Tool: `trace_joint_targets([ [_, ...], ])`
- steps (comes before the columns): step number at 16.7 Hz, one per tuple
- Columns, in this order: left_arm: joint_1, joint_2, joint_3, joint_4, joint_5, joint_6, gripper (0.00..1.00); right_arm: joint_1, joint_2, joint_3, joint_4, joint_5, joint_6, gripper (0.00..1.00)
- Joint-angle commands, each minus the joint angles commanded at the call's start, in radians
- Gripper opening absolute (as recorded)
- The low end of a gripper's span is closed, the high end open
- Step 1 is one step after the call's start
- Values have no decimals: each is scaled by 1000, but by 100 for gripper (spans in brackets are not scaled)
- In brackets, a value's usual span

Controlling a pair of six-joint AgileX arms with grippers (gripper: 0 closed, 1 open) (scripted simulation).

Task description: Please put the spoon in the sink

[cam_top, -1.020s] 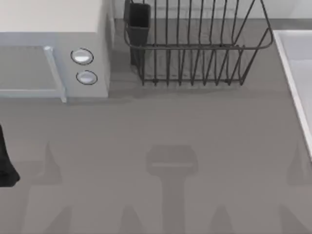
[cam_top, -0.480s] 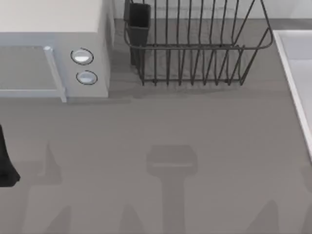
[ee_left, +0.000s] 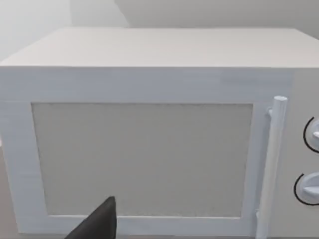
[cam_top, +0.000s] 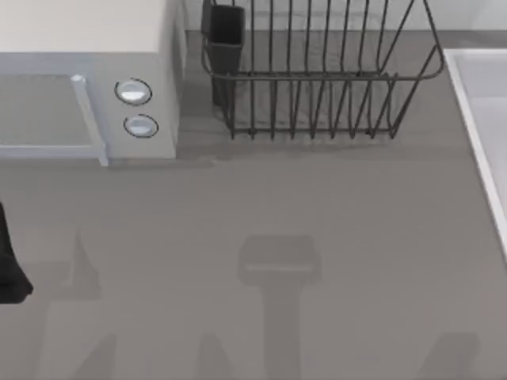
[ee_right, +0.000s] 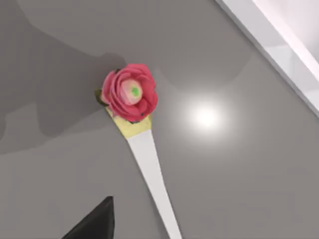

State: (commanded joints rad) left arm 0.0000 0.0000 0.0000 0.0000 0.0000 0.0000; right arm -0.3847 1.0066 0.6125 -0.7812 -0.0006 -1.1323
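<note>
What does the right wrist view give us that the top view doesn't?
Right wrist view alone: the spoon lying flat on the table, pale handle with a pink rose ornament at its end, and a dark tip of the right gripper low in the picture.

Top view alone: the microwave with two knobs, the wire dish rack and part of the left arm at the table's left edge.

Both: the grey table and the whitish rim of the sink, at the table's right.
</note>
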Motion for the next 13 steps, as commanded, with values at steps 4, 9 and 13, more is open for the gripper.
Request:
trace_joint_targets([
  [4, 0, 0, 0, 0, 0, 0, 100, -92, 232, 154, -181, -1, -266, 100],
  [9, 0, 0, 0, 0, 0, 0, 100, -146, 365, 252, -281, -5, -424, 100],
  [13, 0, 0, 0, 0, 0, 0, 100, -142, 363, 250, -279, -5, -424, 100],
])
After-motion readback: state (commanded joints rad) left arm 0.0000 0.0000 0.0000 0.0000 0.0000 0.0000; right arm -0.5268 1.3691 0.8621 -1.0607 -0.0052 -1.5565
